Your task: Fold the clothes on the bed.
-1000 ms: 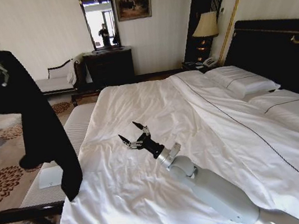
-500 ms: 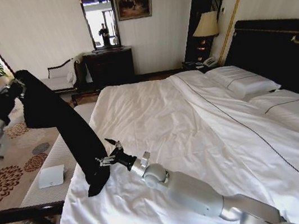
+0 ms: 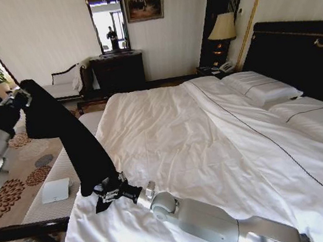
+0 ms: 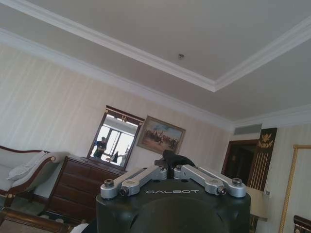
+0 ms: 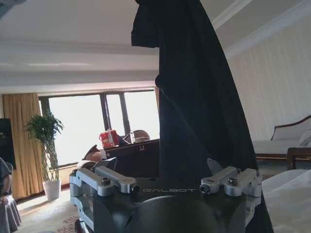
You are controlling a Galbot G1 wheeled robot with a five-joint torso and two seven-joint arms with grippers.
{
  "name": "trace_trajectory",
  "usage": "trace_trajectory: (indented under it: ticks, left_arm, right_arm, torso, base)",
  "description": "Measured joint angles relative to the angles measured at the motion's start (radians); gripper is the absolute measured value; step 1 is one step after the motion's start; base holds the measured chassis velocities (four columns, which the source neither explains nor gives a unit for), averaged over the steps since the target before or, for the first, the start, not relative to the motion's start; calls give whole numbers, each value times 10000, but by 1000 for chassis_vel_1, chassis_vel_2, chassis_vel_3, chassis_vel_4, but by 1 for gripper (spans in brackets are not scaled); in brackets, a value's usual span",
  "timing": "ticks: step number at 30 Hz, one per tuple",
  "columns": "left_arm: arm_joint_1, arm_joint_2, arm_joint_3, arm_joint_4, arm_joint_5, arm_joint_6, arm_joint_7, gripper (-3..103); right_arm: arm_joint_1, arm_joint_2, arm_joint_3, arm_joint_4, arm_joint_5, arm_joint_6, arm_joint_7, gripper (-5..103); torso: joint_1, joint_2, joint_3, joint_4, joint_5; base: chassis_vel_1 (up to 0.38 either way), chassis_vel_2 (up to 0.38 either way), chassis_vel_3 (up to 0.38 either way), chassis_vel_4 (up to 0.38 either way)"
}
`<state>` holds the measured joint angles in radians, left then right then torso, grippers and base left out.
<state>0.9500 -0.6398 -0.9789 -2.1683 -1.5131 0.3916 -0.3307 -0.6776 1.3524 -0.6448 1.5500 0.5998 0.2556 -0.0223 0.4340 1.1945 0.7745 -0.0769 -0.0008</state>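
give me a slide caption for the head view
Left gripper holds the black T-shirt up while right gripper meets its lower end.

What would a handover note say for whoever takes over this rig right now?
Left gripper: raised off the bed's left side, shut on the top of the black T-shirt.
Right gripper: low at the bed's near left edge, open around the shirt's hanging lower end; not gripping it yet.
Shirt: hangs from the left gripper alone, beside the bench, not yet laid out.
Done: shirt lifted. Left: spread it on the bed, all folds.
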Motion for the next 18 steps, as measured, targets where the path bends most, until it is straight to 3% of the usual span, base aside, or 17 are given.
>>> trace_trajectory:
  ticks: [6,9,18]
  left_arm:
    - [119,136,-216,-111,-233,10,-38,1]
    - [228,198,-366,-210,-355,15,-55,1]
    - [345,219,-524,-323,-450,25,-58,1]
  right_arm:
    - [131,322,-226,-329,-1022,-353,1146,100]
    - [227,580,-362,-686,-1566,-727,2103,100]
    - [553,922,-343,-1302,-1750,-876,2875,100]
  torso:
    - [0,1,0,1,0]
    - [0,0,0,1,1]
    - [0,0,0,1,0]
  base:
    - [0,0,0,0]
    - [0,0,0,0]
    - [0,0,0,0]
